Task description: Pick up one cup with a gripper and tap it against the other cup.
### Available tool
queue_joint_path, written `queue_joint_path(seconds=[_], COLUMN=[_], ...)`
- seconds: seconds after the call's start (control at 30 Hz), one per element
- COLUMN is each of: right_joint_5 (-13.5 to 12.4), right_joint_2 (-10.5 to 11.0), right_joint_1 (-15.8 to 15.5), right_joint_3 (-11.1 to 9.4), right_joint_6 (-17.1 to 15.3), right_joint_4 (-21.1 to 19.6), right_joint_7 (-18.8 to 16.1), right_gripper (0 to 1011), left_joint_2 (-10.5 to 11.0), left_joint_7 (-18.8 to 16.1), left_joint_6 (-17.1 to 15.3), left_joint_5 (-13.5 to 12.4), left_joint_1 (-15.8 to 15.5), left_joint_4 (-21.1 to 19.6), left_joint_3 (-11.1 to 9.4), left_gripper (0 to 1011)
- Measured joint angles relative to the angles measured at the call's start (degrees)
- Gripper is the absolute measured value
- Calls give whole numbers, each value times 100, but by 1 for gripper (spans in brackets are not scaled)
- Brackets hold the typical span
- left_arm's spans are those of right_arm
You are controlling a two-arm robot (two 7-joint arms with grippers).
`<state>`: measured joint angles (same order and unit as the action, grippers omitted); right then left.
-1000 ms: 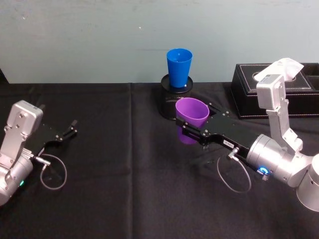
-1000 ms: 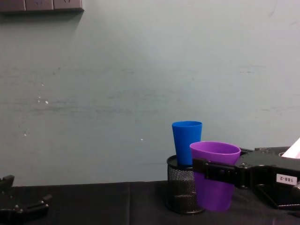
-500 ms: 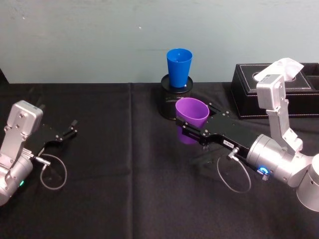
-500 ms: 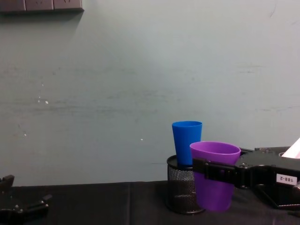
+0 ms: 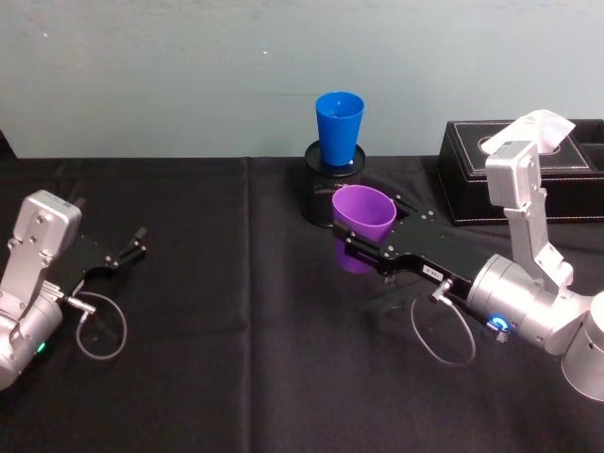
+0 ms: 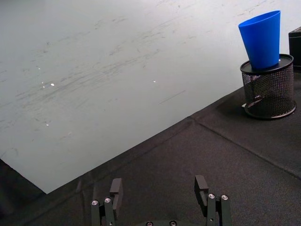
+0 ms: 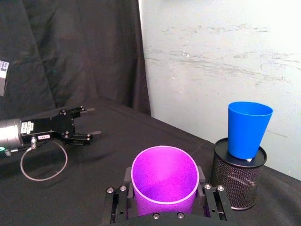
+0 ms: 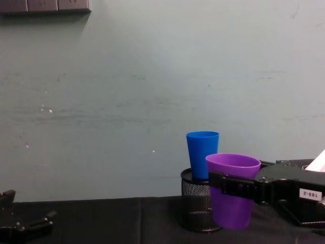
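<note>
Black-clothed table (image 5: 236, 359): right gripper (image 5: 370, 228) clamps a purple cup (image 5: 362, 213) near a blue cup (image 5: 339, 127) atop a mesh holder (image 5: 319, 189); left gripper (image 5: 134, 243) rests open.

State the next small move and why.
Probably lift the purple cup a little and ease it forward to the blue cup. The right tool grips the purple cup, apart from the blue cup, which sits higher, on the mesh holder behind it. The left tool rests open at left.
</note>
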<state>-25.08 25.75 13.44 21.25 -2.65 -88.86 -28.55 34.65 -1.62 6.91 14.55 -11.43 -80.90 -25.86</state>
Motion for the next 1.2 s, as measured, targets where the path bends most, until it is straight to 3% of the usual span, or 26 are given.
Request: queue_joint_path(seconds=[0.6,0.67,0.9,0.97,1.2], right_joint_5=[-66,-159,-104,-45,82], right_joint_2=[40,-135,-410,-560,-813], right_joint_1=[40,431,976,1256,1684], right_joint_3=[-24,69,256,340,453], right_joint_6=[61,146,236,278,367], right_joint_4=[90,579,1250,1613,2189], right_joint_7=[3,-63,-130,-165,-180], right_gripper=[730,730,730,730,730], left_joint_2=[0,0,0,0,0], left_joint_7=[0,0,0,0,0], left_joint_6=[0,0,0,0,0], left_joint_5=[0,0,0,0,0], left_joint_1=[0,0,0,0,0], left_joint_4=[0,0,0,0,0], left_joint_3=[0,0,0,0,0], left_gripper=[1000,1000,1000,1000,1000])
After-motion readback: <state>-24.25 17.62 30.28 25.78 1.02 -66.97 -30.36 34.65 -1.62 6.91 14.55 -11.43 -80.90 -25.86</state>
